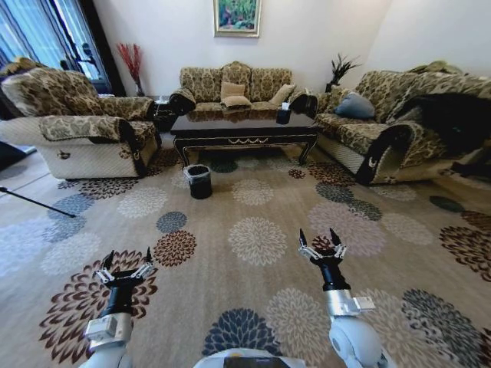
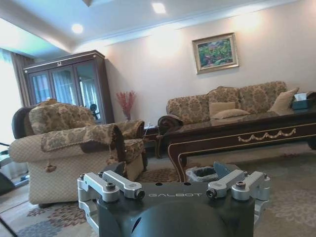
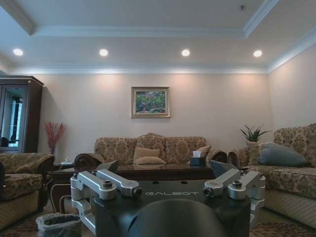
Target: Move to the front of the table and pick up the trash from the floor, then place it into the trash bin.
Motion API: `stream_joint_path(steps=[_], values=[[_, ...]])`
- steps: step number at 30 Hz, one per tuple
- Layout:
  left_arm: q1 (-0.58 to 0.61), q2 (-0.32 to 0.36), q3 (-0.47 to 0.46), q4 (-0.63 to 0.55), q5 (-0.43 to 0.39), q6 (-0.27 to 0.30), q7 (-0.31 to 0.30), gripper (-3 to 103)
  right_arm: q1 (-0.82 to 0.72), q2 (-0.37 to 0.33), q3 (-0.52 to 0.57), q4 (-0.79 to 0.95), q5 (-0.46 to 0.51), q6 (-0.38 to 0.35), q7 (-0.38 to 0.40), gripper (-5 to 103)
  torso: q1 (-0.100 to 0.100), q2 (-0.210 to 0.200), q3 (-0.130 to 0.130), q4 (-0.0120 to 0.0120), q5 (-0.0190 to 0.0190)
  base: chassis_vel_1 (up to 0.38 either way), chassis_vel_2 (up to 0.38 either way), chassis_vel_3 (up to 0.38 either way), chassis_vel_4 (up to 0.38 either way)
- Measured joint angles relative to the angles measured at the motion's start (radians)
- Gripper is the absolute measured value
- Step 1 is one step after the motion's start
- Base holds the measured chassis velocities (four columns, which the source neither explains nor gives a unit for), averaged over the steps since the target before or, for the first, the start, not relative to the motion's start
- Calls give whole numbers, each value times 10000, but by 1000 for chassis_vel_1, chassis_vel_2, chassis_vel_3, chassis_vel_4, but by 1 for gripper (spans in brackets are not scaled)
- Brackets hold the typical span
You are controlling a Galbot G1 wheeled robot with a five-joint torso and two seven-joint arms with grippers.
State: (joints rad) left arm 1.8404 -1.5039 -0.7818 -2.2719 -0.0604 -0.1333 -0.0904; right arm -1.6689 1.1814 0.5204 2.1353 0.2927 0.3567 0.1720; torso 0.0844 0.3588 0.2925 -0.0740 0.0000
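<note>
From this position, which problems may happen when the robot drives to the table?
1. The trash bin stands on the carpet before the table, near its left end, so the base might knock it over.
2. Both grippers, left and right, are open and held forward; they might hit the table's edge.
3. I cannot make out any trash on the patterned carpet, so it may be missed.

desk [image 1: 244,126] far ahead, centre | trash bin [image 1: 199,182] on floor before desk's left end | sofa [image 1: 236,86] behind desk | armchair [image 1: 77,123] left of desk
</note>
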Motion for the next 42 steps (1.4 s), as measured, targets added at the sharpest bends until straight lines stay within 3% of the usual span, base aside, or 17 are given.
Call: stream_joint_path(steps=[15, 19, 42], values=[[0, 0, 1, 0, 0, 0, 0, 100, -2, 0, 0, 0, 0, 0, 0, 100, 181, 507, 324, -5, 0, -57, -62, -68, -59], [0, 0, 0, 0, 0, 0, 0, 100, 0, 0, 0, 0, 0, 0, 0, 100, 236, 641, 403, 7, 0, -7, -16, -5, -5], [0, 0, 0, 0, 1, 0, 0, 100, 0, 0, 0, 0, 0, 0, 0, 100, 498, 1344, 847, -2, 0, 0, 0, 0, 0]])
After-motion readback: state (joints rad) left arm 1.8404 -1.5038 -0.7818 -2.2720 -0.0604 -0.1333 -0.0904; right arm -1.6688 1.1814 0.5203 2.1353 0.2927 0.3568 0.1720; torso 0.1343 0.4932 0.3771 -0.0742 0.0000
